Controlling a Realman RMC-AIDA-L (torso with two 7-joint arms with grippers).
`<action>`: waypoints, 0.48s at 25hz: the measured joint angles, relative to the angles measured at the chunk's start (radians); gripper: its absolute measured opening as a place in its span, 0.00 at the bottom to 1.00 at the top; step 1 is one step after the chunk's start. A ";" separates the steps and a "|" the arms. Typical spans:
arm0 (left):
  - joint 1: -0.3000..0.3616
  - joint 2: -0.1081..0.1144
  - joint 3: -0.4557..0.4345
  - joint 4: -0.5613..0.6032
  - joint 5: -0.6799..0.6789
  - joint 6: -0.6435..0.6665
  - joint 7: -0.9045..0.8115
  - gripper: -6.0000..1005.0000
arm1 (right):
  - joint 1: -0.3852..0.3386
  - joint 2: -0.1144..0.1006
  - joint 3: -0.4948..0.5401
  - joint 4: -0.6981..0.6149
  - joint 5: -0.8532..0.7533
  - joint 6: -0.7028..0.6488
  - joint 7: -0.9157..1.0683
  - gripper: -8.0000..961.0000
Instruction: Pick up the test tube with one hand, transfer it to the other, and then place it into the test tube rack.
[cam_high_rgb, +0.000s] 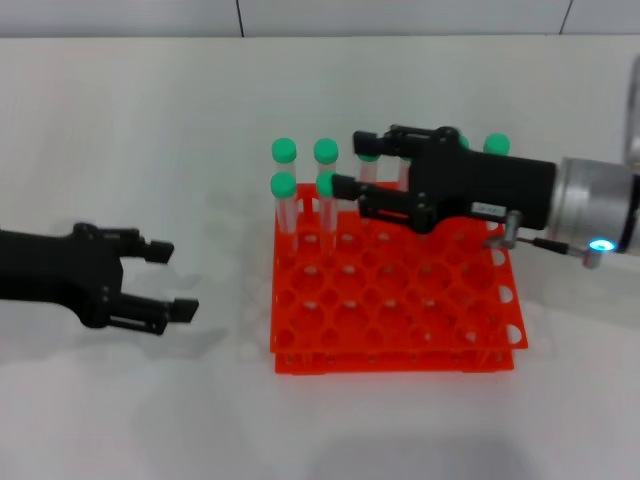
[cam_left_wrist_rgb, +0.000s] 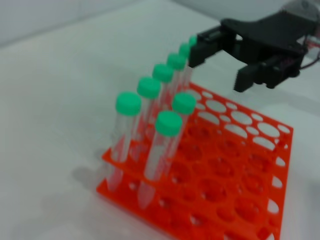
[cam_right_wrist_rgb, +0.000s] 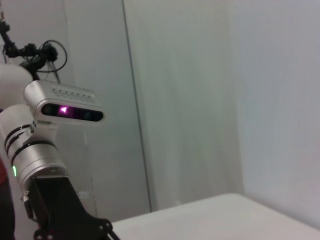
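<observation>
The orange-red test tube rack (cam_high_rgb: 400, 335) stands on the white table and also shows in the left wrist view (cam_left_wrist_rgb: 227, 192). Several green-capped test tubes (cam_high_rgb: 284, 190) stand upright in its back-left holes (cam_left_wrist_rgb: 160, 145). My right gripper (cam_high_rgb: 347, 163), with the white label and blue light, hovers open over the rack's back rows. Its fingers are above the tubes there and hold none, as the left wrist view (cam_left_wrist_rgb: 220, 67) shows. I cannot tell the task's tube from the others. My left gripper (cam_high_rgb: 175, 281) is open and empty, left of the rack.
Two more green caps (cam_high_rgb: 497, 144) show behind the right gripper's body at the rack's back right. The right wrist view shows only my silver-white left arm with its green light (cam_right_wrist_rgb: 35, 160), its wrist camera (cam_right_wrist_rgb: 65, 107), the white table and grey walls.
</observation>
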 joint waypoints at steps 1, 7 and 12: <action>0.000 0.000 -0.009 0.000 -0.007 0.001 0.007 0.88 | -0.016 -0.008 0.005 -0.021 -0.006 -0.004 0.006 0.61; 0.010 0.004 -0.044 0.002 -0.091 0.017 0.029 0.88 | -0.072 -0.061 0.148 -0.102 -0.209 -0.090 0.172 0.61; 0.009 0.007 -0.048 0.003 -0.160 0.020 0.033 0.88 | -0.091 -0.062 0.405 -0.128 -0.466 -0.280 0.272 0.61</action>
